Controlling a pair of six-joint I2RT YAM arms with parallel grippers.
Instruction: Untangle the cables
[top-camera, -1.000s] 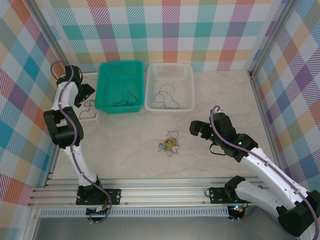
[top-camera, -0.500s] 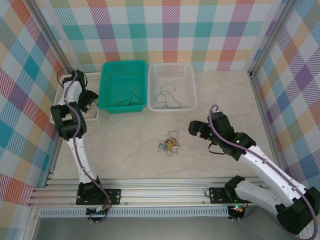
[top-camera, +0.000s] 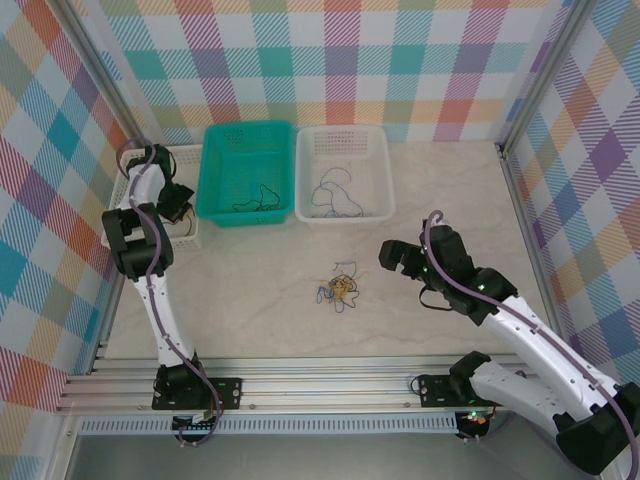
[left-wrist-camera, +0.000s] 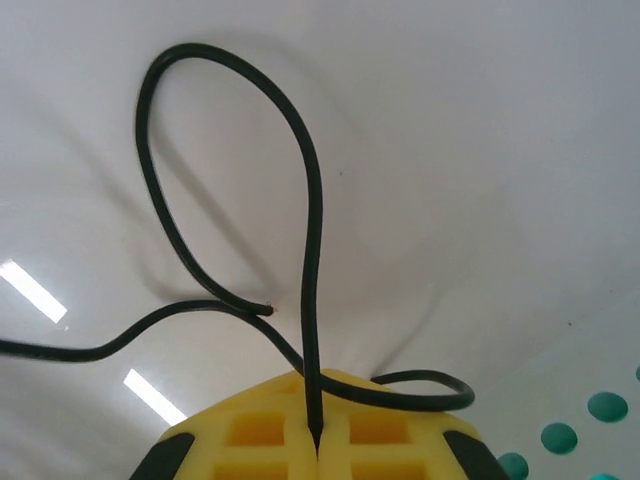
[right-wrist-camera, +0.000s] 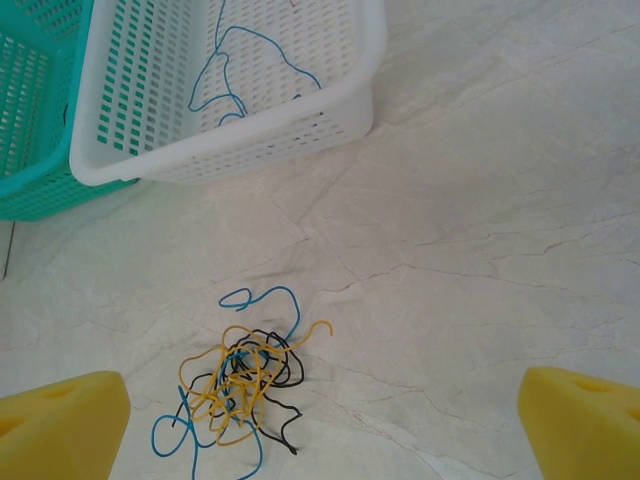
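Left gripper (left-wrist-camera: 316, 440) clenched on a loop of black cable (left-wrist-camera: 305, 200), at the small white bin (top-camera: 190, 153) in the far-left corner. Right gripper (top-camera: 398, 258) jaws spread wide, hovering over the pale marbled tabletop (top-camera: 450, 200). Tangled cables (top-camera: 342, 288) lie mid-table, just left of it, well short of the teal basket (top-camera: 245, 126) and white basket (top-camera: 340, 131). Plaid walls (top-camera: 400, 60) on three sides.

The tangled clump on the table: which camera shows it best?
The right wrist view: the clump is close, with blue, yellow and black strands distinct. The top view shows the clump as a tiny knot between the arms. The left wrist view looks at another black cable in the left gripper.
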